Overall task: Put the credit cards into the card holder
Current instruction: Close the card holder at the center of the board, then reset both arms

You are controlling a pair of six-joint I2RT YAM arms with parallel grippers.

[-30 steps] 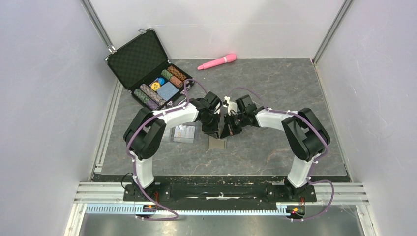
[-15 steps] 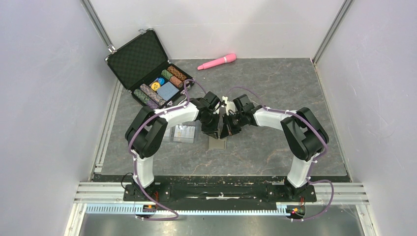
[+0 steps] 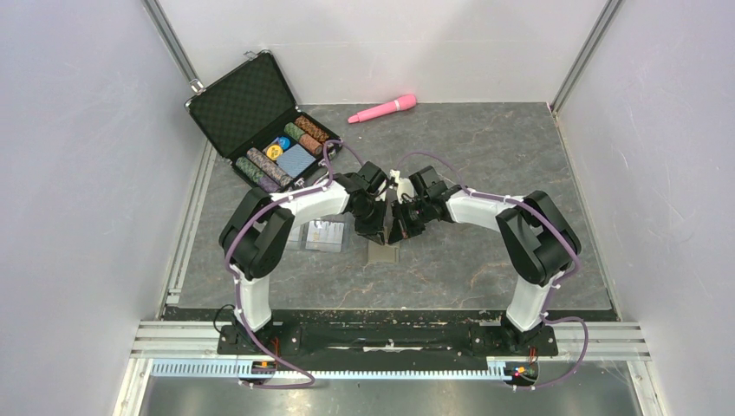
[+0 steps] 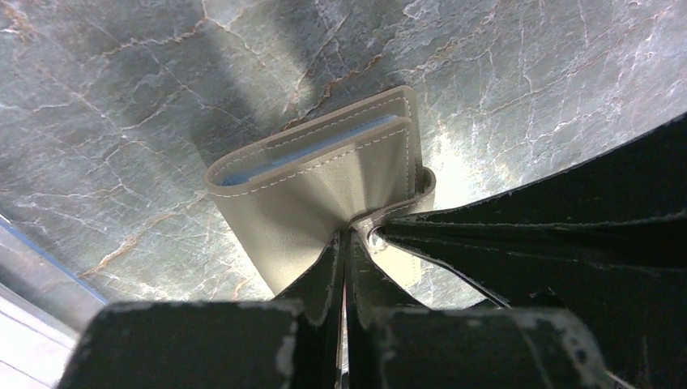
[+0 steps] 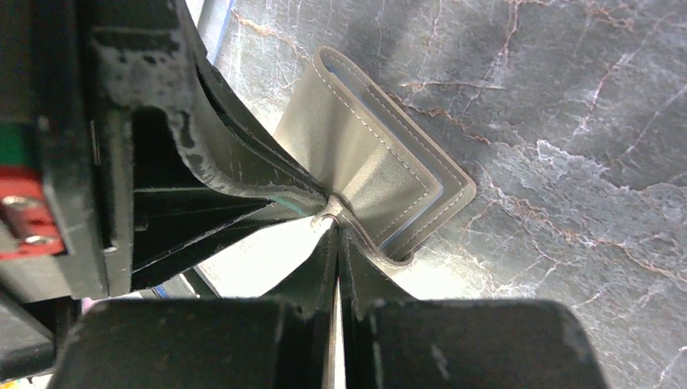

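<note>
Grip mattered: your left pincer [image 4: 347, 243] was clamped shut on the front flap of the card holder [image 4: 324, 186] and your right pincer [image 5: 336, 223] on its tab, near the middle of the table [image 3: 485, 156]. You did best to part them gently, baring the blue slots; the credit cards [image 3: 325, 234] lay just toward the left edge.

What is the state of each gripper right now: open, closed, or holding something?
Left gripper: closed, pinching the card holder.
Right gripper: closed, pinching the same card holder.
</note>
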